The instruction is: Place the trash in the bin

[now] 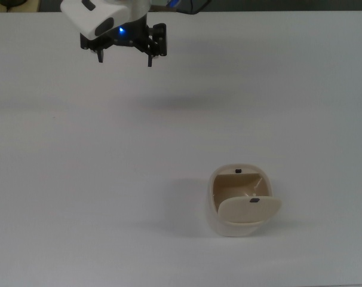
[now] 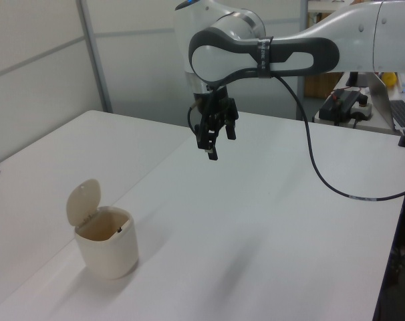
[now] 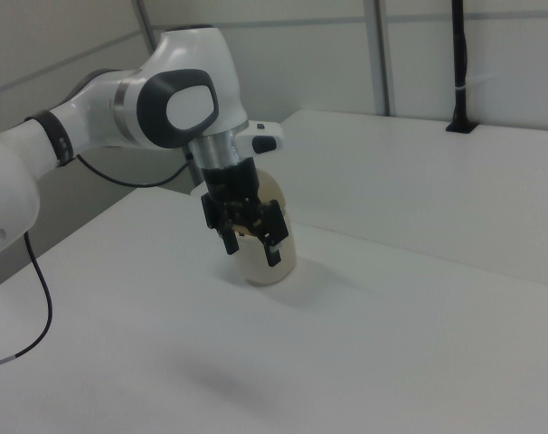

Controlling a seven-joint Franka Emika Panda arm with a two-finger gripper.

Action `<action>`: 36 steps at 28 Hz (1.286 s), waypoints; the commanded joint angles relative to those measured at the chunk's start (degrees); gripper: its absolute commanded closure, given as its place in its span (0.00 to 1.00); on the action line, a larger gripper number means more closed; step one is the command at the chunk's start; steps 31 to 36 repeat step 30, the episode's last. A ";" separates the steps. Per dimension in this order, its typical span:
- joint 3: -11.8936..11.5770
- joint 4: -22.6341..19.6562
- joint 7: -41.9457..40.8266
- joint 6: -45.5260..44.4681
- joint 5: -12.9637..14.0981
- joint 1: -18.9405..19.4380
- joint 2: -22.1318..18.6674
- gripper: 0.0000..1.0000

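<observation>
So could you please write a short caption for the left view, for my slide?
Panda arm's open, empty gripper raised above the white table, well away from the cream bin with its flap lid up.
</observation>
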 commanded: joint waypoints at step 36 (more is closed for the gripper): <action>-2.02 -1.47 -3.22 0.03 1.02 -0.36 -1.27 0.00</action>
